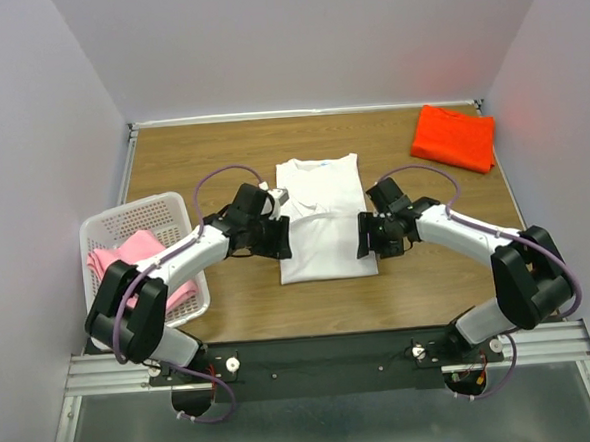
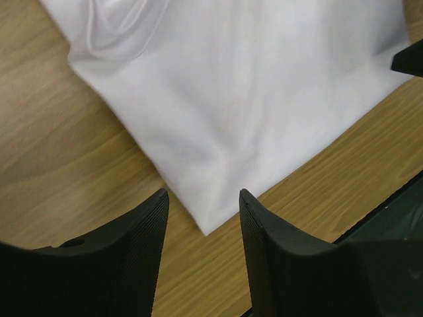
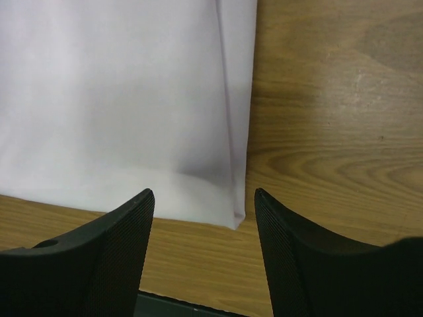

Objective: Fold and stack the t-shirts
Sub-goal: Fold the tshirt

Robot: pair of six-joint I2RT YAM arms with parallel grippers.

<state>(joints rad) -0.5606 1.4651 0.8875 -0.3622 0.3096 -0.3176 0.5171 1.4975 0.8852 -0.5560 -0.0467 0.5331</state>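
Hovering released over both lower corners of the white t-shirt at frame centre, left end effector and right end effector grasp nothing; uneven pinches could drag folded layers askew.

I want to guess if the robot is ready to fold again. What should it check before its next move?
1. Left gripper open, nothing in it: ok.
2. Right gripper open, nothing in it: ok.
3. Each gripper over a near corner of the white t-shirt: ok.
4. White t-shirt lying flat on the table, sleeves folded in: ok.
5. Orange t-shirt folded and out of the way at the far right corner: ok.
6. Pink t-shirt folded: not ok, it lies bunched in the white basket.
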